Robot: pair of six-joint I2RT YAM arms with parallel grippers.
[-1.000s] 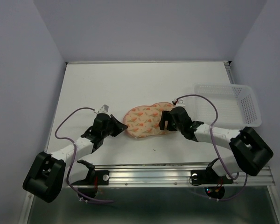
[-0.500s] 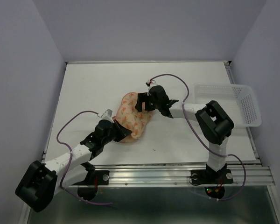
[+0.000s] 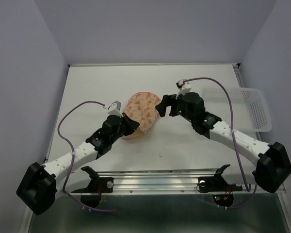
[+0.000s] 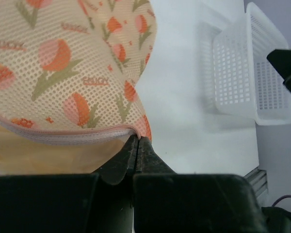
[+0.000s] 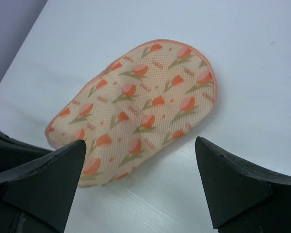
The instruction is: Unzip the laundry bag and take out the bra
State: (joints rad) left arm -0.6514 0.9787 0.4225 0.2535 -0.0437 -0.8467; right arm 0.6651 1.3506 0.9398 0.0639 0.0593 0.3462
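Peach-pink mesh printed with orange tulips: the soft, rounded laundry bag (image 3: 139, 114) is seen on the white tabletop (image 3: 194, 82), its pink zip end pinched in the clenched left end effector (image 4: 137, 145). The right end effector (image 5: 139, 143) is held released, spread wide above the pouch. No bra is visible; it is judged to be zipped inside. With nothing pinning the bag, a pull could drag it along or slip the thin pinch. Small repeated lettering among the tulips cannot be read.

Bright, even light; a faint soft shadow hugs the laundry bag (image 5: 140, 111), its mesh weave in crisp focus.
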